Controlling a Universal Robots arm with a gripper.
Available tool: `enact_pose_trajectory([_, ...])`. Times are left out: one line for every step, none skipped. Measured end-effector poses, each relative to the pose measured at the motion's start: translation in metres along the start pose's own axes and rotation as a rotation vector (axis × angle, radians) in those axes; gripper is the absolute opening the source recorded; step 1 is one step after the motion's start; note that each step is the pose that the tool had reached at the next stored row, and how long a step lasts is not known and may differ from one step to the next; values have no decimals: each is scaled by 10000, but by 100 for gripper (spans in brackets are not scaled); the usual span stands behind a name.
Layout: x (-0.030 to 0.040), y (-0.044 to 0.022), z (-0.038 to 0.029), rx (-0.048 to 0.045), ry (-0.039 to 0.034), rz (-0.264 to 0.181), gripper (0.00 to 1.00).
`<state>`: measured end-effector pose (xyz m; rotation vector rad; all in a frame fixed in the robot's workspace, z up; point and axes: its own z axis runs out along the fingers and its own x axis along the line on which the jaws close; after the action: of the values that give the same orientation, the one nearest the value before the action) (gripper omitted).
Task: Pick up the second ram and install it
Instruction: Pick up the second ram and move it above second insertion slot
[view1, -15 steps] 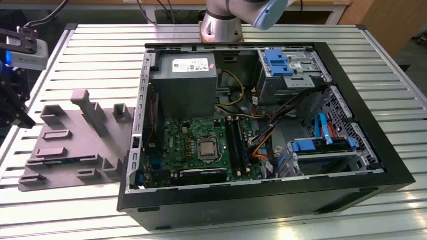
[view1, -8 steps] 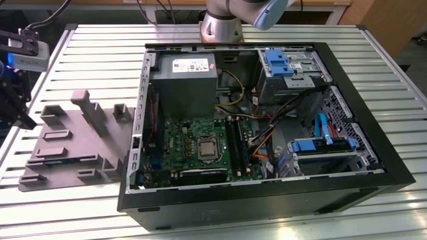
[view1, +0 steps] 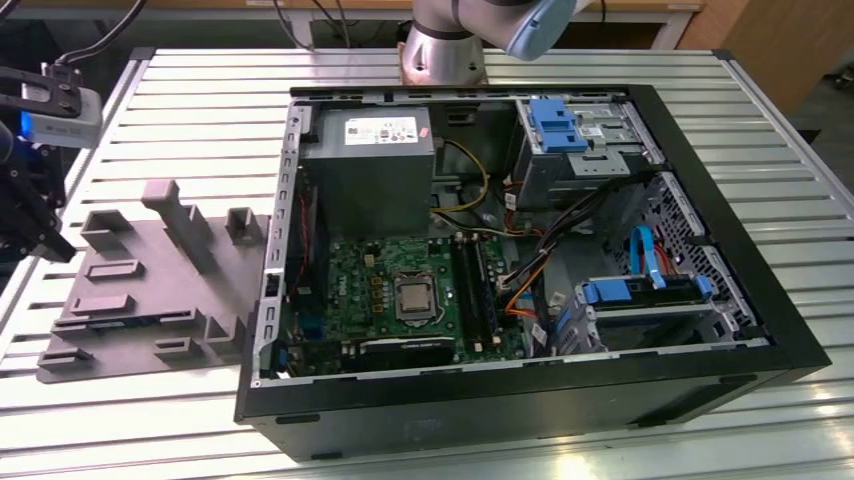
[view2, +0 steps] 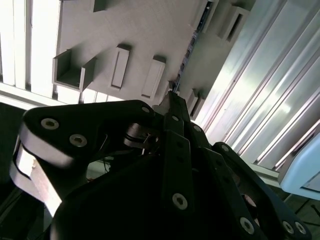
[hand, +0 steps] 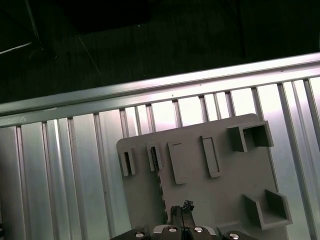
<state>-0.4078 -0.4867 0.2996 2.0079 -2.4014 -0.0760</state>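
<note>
The second ram (view2: 190, 47) is a thin dark stick standing on edge in a slot of the grey holder tray (view2: 140, 30). In the first wrist view, the ram (hand: 160, 182) appears as a narrow serrated line on the tray (hand: 225, 190). My gripper (view2: 171, 96) hangs above the tray with its fingers drawn together to a point near one end of the stick, and I see nothing between them. In the exterior view the gripper (view1: 34, 215) is over the side of the tray (view1: 147, 270) at the exterior view's left.
An open computer case (view1: 534, 400) lies on the slatted metal table (view1: 174, 90), to the right of the tray in the exterior view. Its motherboard has dark memory slots (view1: 474, 285) beside the processor socket. The arm's base (view1: 441, 50) stands behind the case.
</note>
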Motion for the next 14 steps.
enact_pose_trajectory([0, 0, 8, 0, 0, -2, 11])
enact_pose_trajectory([1, -1, 16, 0, 0, -5, 11])
enact_pose_trajectory([1, -1, 26, 0, 0, -8, 11])
enact_pose_trajectory([2, -2, 34, 0, 0, -12, 11])
enact_pose_trajectory([3, -2, 43, 0, 1, -15, 11])
enact_pose_trajectory([4, -3, 53, 1, 0, -18, 11])
enact_pose_trajectory([5, -3, 61, 1, 1, -21, 11])
enact_pose_trajectory([6, -4, 70, 1, 0, -23, 11])
enact_pose_trajectory([7, -5, 78, 1, 1, -27, 11])
enact_pose_trajectory([9, -5, 86, 0, 1, -31, 11])
enact_pose_trajectory([11, -6, 94, 0, 1, -35, 11])
enact_pose_trajectory([13, -7, 102, 0, 1, -39, 11])
enact_pose_trajectory([15, -7, 109, 0, 2, -41, 11])
enact_pose_trajectory([16, -7, 115, 0, 2, -43, 11])
